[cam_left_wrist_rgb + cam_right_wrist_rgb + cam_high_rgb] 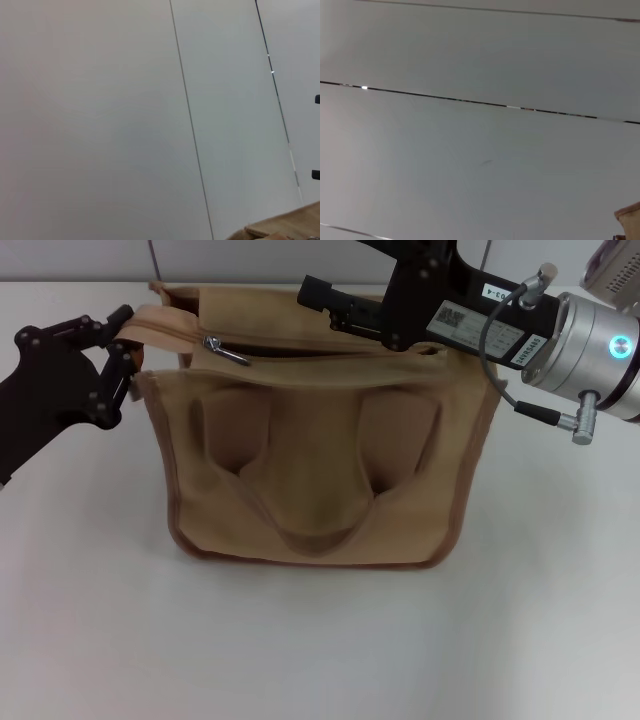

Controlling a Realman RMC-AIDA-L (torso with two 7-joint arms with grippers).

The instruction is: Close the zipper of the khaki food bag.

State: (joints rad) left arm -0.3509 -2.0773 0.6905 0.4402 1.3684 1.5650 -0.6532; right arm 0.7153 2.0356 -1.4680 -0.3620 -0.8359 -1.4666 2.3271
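Observation:
The khaki food bag [315, 475] stands upright in the middle of the white table in the head view, its hanging carry strap facing me. Its zipper [175, 328] runs along the top. The silver pull tab [226, 350] lies near the left end, and a dark open gap runs from it toward the right end. My left gripper [122, 340] is at the bag's top left corner, closing on the fabric at the zipper's end. My right gripper [312, 292] hovers over the bag's top, right of the pull tab and apart from it. A bit of the bag shows in the left wrist view [285, 227] and in the right wrist view [630, 215].
The white table [320, 640] spreads around the bag in front and to both sides. A grey panelled wall [100, 120] stands behind it and also fills the right wrist view [470, 165]. My right arm's silver wrist [590, 345] with cables hangs over the bag's top right corner.

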